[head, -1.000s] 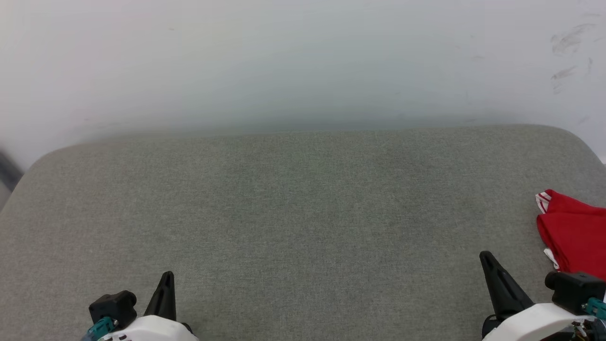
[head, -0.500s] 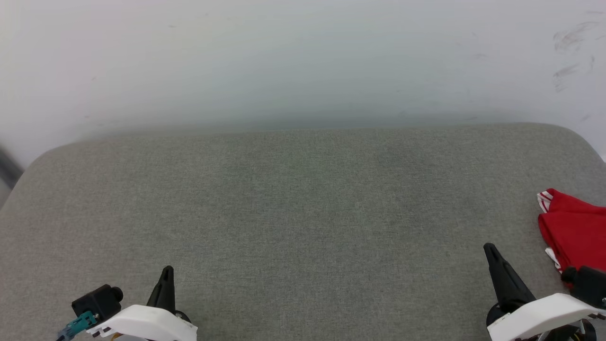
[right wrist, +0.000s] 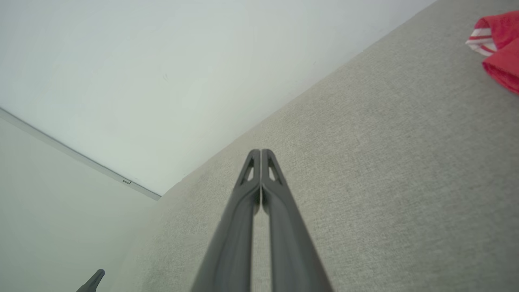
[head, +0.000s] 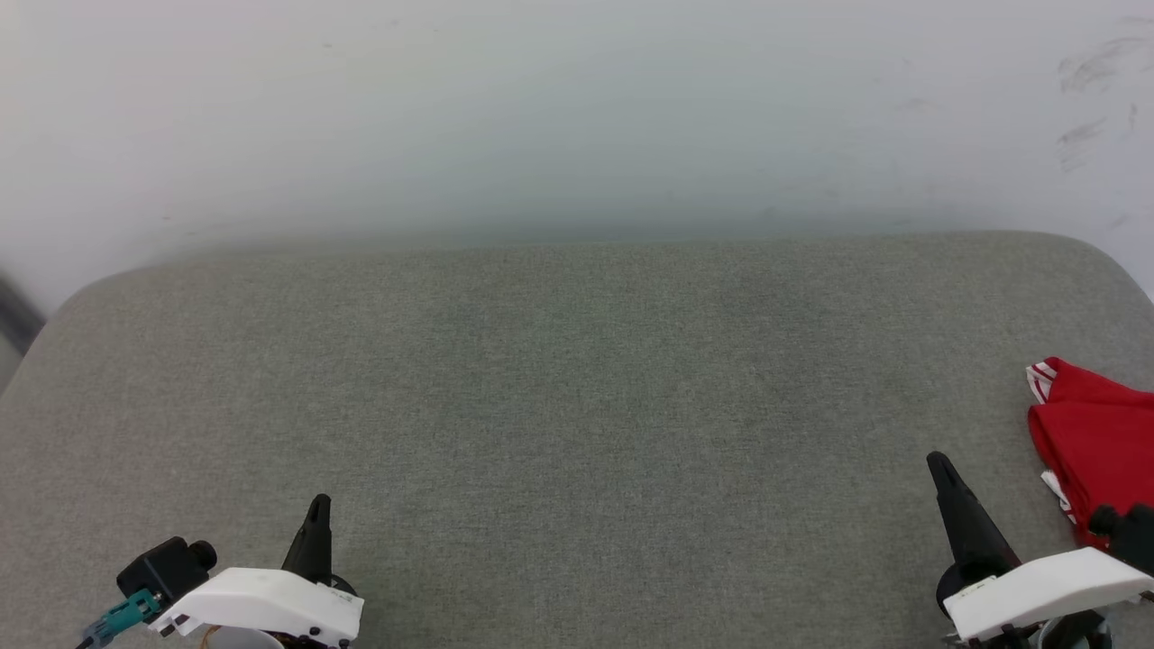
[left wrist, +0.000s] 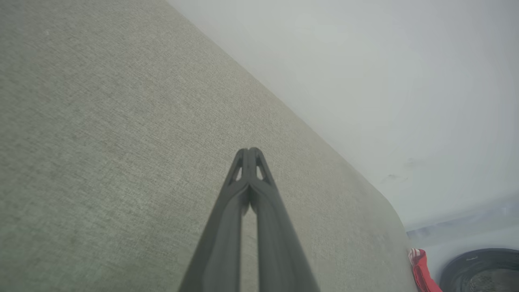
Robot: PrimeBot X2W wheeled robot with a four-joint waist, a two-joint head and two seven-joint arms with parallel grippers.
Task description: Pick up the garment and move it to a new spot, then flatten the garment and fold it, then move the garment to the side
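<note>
The garment, red with a white striped sleeve edge, lies folded at the right edge of the grey cushion surface. It also shows as a red corner in the right wrist view and the left wrist view. My right gripper is shut and empty, low at the right, a little left of the garment and apart from it. My left gripper is shut and empty at the lower left, far from the garment. In both wrist views the fingertips press together over bare fabric.
A pale wall rises behind the cushion's rounded far edge. A dark round object sits beyond the cushion's right end in the left wrist view. The cushion's wide middle is bare fabric.
Both grippers have crept slightly forward and tilted, with their white wrist housings rolling further into view. The garment has not moved.
</note>
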